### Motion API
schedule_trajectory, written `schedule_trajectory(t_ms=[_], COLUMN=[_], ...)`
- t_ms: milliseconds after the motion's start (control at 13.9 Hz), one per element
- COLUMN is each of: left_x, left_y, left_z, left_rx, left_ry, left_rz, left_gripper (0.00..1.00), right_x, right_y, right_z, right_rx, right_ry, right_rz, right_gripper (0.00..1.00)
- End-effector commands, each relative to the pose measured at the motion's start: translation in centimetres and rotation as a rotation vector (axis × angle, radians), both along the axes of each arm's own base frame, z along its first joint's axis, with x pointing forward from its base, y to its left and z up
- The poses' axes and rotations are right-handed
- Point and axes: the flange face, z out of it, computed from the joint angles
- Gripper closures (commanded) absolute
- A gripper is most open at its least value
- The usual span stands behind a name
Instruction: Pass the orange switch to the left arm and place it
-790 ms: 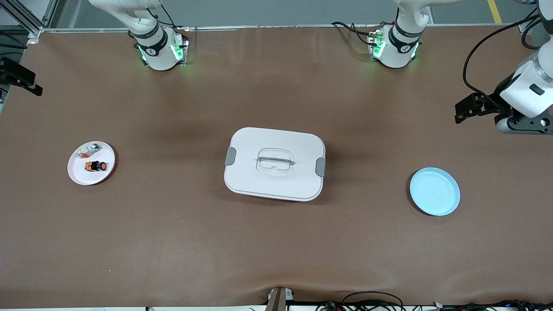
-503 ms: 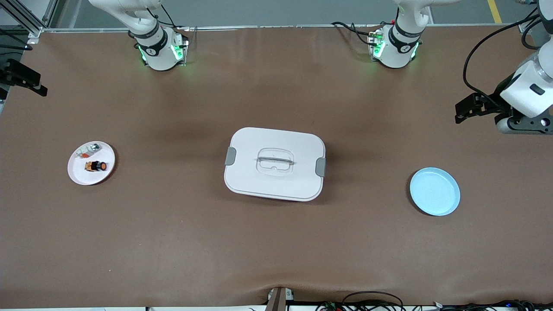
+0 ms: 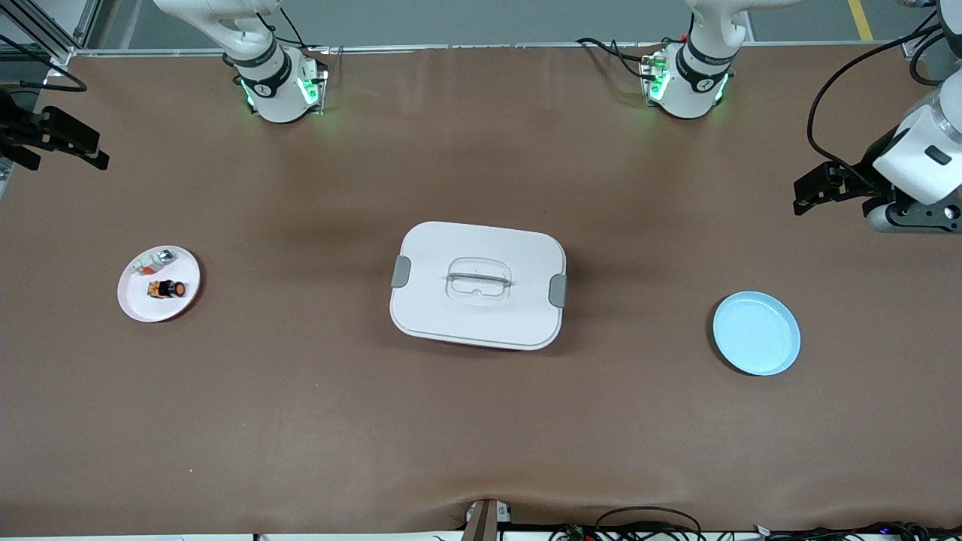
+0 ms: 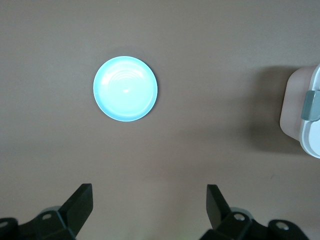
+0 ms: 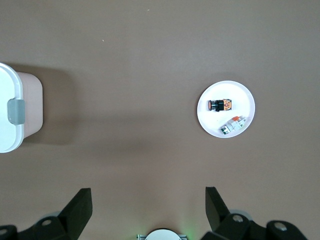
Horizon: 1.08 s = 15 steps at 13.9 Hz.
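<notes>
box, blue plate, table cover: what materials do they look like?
Box: likely matte white plastic, going by its rounded moulded edges and grey clips.
Blue plate: probably glossy plastic or melamine; light rings show in the left wrist view.
Table cover: matte brown sheet, maybe paper or felt; no glare.

The orange switch lies on its side on a white plate; the white box sits mid-table.

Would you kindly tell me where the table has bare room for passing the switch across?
Bare brown table lies between the white plate and the box, between the box and the blue plate, and nearer the front camera. The white plate is crowded: switch plus a whitish part.
</notes>
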Motion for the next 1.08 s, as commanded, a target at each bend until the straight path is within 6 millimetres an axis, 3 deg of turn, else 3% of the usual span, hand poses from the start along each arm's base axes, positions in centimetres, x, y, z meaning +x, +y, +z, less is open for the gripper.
schedule_trajectory(t_ms=[0, 359, 503, 1006], left_x=[0.2, -0.3, -0.4, -0.8], left_y=[0.1, 0.3, 0.4, 0.9], left_z=[0.4, 0.2, 0.0, 0.2], left_rx=[0.004, 0.008, 0.008, 0.001], left_ry=[0.009, 0.043, 0.055, 0.075], left_rz=[0.01, 0.007, 0.002, 0.012], left_gripper=[0.0, 0.0, 0.0, 0.0], right_x=[-0.8, -0.8, -0.2, -0.1], right_y=[-0.1, 0.4, 0.3, 0.8], right_z=[0.3, 0.5, 2.8, 2.5], right_rx=[-0.01, -0.008, -0.006, 0.008], right_ry=[-0.003, 0.0, -0.048, -0.017], right_rz=[-0.012, -0.006, -0.015, -0.007], right_gripper=[0.0, 0.0, 0.0, 0.0])
